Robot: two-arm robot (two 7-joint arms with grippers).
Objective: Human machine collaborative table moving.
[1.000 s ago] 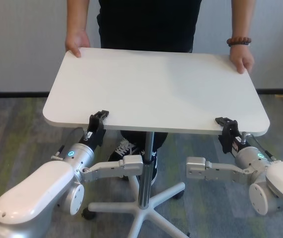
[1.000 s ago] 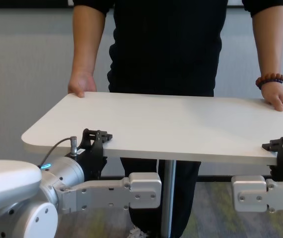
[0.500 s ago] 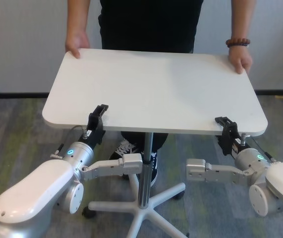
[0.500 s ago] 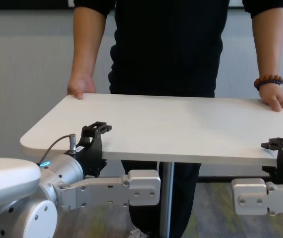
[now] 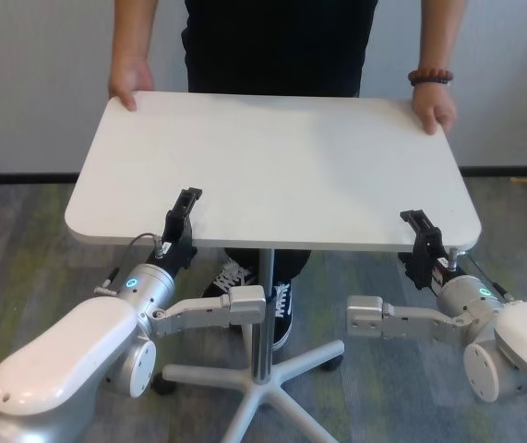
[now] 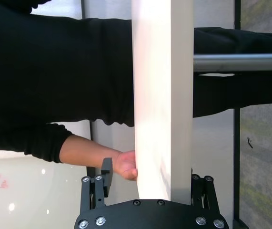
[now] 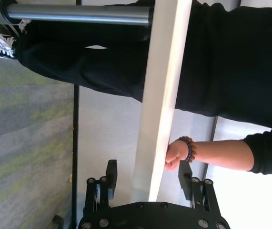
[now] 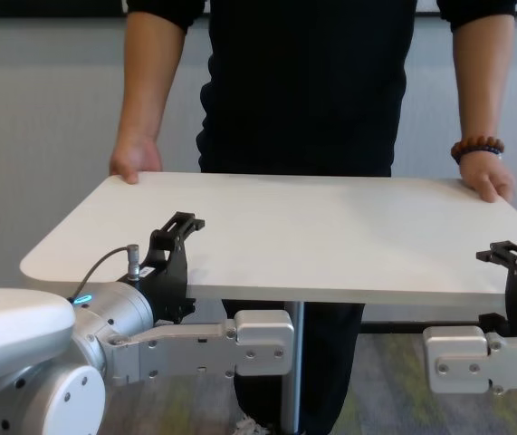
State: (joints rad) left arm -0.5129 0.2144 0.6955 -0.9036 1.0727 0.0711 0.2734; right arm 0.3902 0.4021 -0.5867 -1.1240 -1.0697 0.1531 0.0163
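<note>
Fingers of the left gripper point(image 5: 181, 224) and right gripper point(image 5: 422, 242) straddled the table point(image 5: 272, 166)'s near edge, apart, not clamped. With the human point(image 5: 280, 41) holding the far corners, any sideways drift could slip that edge free.

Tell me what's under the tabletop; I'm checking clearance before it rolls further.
Under the table: a silver centre pole on a star base, plus the person's sneakers. The lower fingers of the left gripper and right gripper are hidden beneath the edge.
</note>
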